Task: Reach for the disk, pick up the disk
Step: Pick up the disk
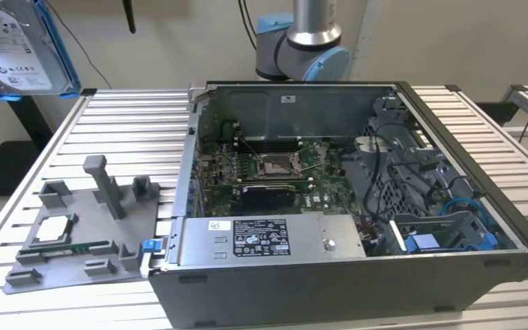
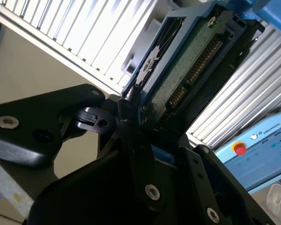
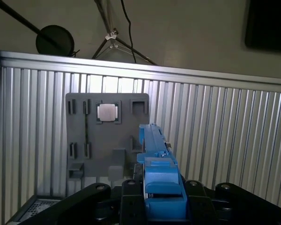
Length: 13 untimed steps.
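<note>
One disk [image 2: 187, 65], silver in its blue frame, sits clamped in the gripper [image 2: 140, 112], whose two fingers [image 2: 131, 136] are closed on one end of it. It is held in the air, above the slatted table [image 1: 108, 117]. Beyond the gripper's tips lies one grey tray [image 3: 107, 145] carrying one square silver chip [image 3: 107, 112]. One open computer case [image 1: 356, 206] stands off to the side of the tool.

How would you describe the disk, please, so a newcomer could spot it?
Start at the open case on the slatted table. At the exterior view's top left, the disk hangs in the air. Unlike the tray's small chip, it has a white label and blue frame.
</note>
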Tool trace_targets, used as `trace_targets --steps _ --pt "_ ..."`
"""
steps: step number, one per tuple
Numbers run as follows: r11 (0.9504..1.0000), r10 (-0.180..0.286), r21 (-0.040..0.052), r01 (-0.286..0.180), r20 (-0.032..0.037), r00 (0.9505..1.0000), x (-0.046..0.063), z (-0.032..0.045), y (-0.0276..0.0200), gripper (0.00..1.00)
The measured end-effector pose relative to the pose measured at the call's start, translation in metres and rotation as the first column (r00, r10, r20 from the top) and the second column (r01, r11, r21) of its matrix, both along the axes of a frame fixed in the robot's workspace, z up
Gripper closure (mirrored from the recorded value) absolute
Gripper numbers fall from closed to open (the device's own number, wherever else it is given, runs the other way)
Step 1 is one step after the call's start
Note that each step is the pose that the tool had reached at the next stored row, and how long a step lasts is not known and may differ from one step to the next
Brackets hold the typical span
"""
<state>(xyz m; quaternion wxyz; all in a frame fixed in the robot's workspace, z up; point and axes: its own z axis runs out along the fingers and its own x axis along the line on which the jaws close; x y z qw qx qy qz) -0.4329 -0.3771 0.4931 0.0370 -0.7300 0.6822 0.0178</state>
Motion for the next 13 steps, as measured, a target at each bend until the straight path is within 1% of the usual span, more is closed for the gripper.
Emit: trace_targets --steps 4,13 --pt "1.0 0.0 0.0 0.0 0.0 1.0 0.007 0.0 0.0 1.0" --pt "1.0 0.0 0.0 0.0 -0.0001 1.0 0.03 0.0 0.0 1.0"
